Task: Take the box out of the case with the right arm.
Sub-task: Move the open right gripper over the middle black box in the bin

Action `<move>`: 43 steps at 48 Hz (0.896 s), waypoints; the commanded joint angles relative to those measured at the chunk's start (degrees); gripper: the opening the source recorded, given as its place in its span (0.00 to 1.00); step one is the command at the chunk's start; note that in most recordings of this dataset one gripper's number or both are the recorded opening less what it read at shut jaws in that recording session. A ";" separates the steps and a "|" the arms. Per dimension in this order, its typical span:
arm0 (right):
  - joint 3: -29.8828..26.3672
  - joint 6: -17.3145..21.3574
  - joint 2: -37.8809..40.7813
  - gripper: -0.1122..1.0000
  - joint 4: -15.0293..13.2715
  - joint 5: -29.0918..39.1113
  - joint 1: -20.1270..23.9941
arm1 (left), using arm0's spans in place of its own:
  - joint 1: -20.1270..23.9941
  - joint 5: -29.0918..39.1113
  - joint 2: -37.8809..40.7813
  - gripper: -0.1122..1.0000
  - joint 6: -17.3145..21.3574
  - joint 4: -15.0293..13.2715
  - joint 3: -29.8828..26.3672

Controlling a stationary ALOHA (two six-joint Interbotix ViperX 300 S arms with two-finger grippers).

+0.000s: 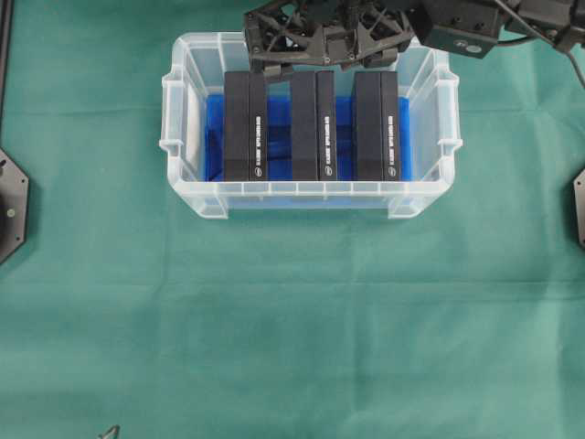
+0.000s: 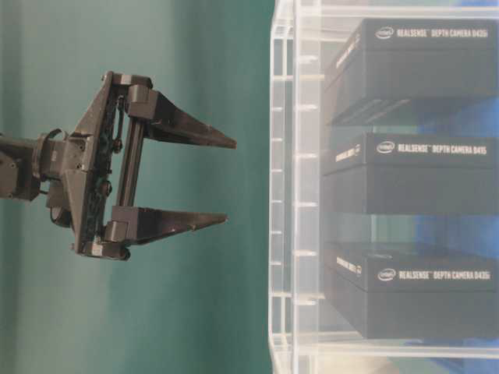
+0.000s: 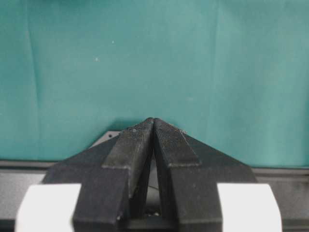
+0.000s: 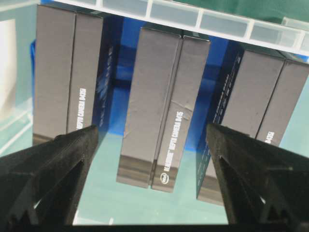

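The case is a clear bin with a blue floor, holding three black boxes side by side: left box, middle box, right box. My right gripper hovers open over the case's far rim. In the table-level view it sits just outside the case wall, fingers pointing at it. In the right wrist view the right gripper has its jaws wide apart, and the middle box lies ahead between them, untouched. My left gripper is shut on nothing over green cloth.
Green cloth covers the table around the case. Black arm bases sit at the left edge and the right edge. Narrow blue gaps separate the boxes, and the case's ribbed rim runs behind them.
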 commanded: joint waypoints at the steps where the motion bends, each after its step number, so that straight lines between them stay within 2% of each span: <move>1: -1.41 -0.09 -1.05 0.91 0.00 -0.09 0.18 | -0.09 -0.18 0.18 0.10 0.09 0.18 -1.49; 32: -0.97 -0.09 0.53 0.91 0.00 -0.97 0.18 | -0.09 -0.18 0.18 0.10 0.00 0.18 -1.41; 43: 1.41 0.00 1.58 0.91 0.26 -2.90 0.18 | -0.09 -0.18 0.18 0.10 0.00 0.18 -1.41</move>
